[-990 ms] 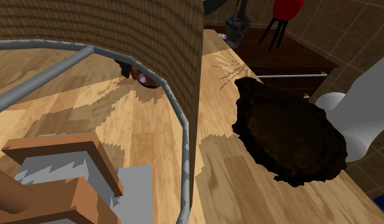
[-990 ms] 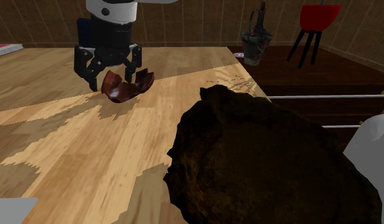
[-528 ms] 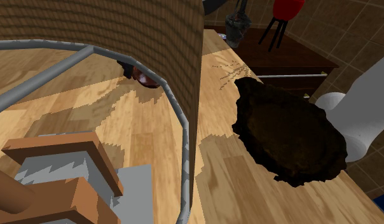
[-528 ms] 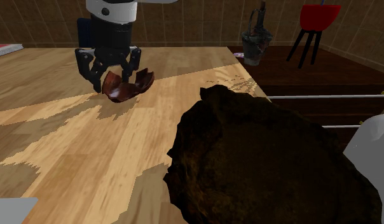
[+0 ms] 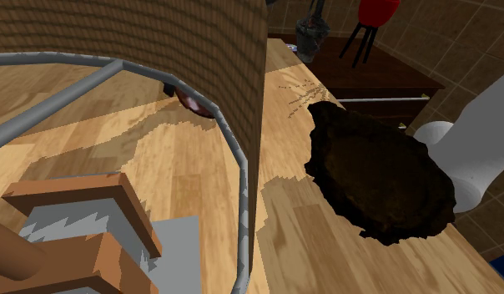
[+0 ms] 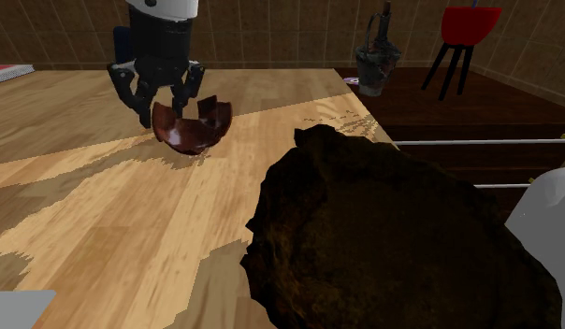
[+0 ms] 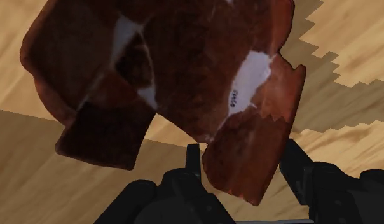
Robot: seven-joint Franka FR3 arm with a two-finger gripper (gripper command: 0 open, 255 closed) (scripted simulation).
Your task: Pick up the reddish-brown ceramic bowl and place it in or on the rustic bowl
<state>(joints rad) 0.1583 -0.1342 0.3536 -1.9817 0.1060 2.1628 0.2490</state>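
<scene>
A: Gripper [image 6: 166, 110] status?
B: It's clamping the reddish-brown bowl [image 6: 189, 129] by its rim; bowl's hanging just above the wooden tabletop [image 6: 103, 215].
A: Rustic bowl [image 6: 383, 243], which way?
B: It's lying twd the second exterior view's lower right of the gripper, well apart.

The red bowl [image 6: 189, 129] looks glazed: smooth and glossy, with pale highlights on its inside. The dark bowl [image 6: 383, 243] is matt and rough, with a coarse, ragged rim. The table [image 6: 94, 224] is light wood with visible grain. The gripper [image 6: 165, 112] is matt black.
</scene>
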